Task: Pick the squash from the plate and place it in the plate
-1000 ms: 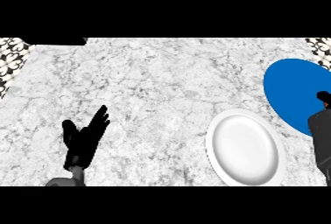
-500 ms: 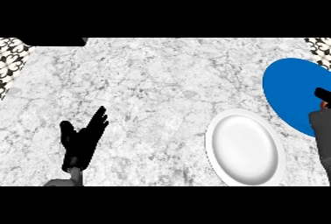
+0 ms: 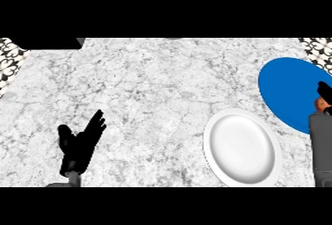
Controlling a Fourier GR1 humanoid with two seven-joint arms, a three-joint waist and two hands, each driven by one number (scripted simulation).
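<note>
A blue plate (image 3: 285,88) lies at the counter's far right, partly cut by the view's edge. Over its right side my right hand (image 3: 323,91) curls round the orange squash (image 3: 319,104), of which only a small patch shows beneath the fingers. The grey forearm runs down the right edge. A white plate (image 3: 240,149) lies bare just left of and nearer than the blue one. My left hand (image 3: 79,145) rests open at the lower left, fingers up, far from both plates.
The marble counter (image 3: 149,88) spreads wide between the left hand and the plates. A dark block (image 3: 52,42) sits at the back left corner. Patterned tile strips (image 3: 9,59) border the counter's left and right ends.
My right hand has crept slightly farther over the blue plate, and an orange patch of squash now shows under it. The left hand has stayed put.
</note>
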